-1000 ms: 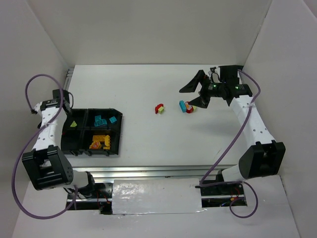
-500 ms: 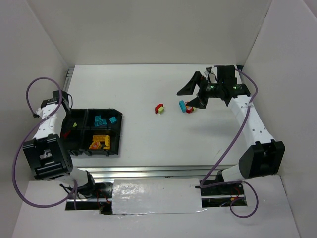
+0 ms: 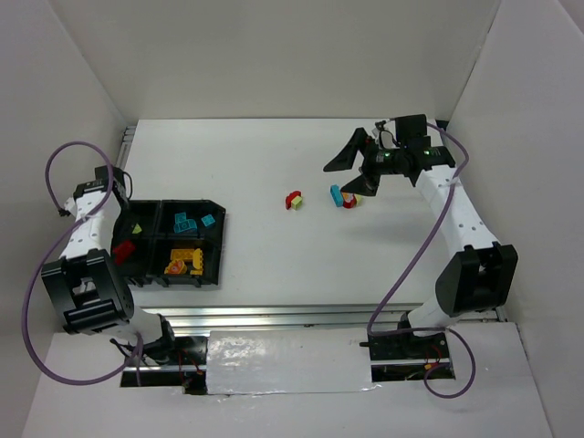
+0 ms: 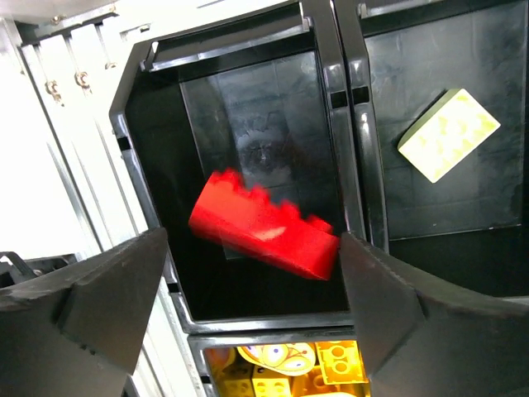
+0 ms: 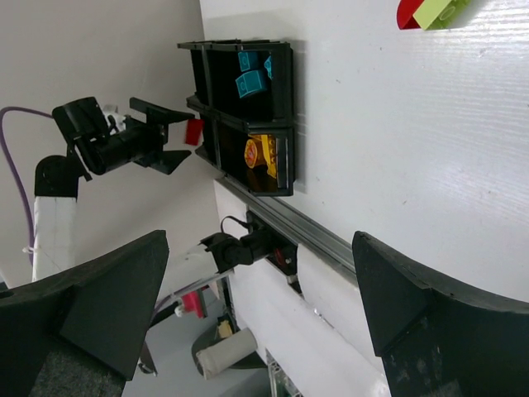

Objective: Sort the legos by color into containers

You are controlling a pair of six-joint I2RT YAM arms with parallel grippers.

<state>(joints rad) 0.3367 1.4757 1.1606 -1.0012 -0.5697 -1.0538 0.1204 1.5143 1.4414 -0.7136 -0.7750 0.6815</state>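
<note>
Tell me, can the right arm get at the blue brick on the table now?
Probably yes. The right hand is open and hangs close to the blue brick. Nothing stands between them, but a red brick lies right beside it and may crowd the grasp.

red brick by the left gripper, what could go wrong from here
The red brick is tilted between the fingers of the open left gripper, over a tray compartment; it may bounce toward the rim. The right gripper, open, hovers by clustered loose bricks and could knock one aside.
</note>
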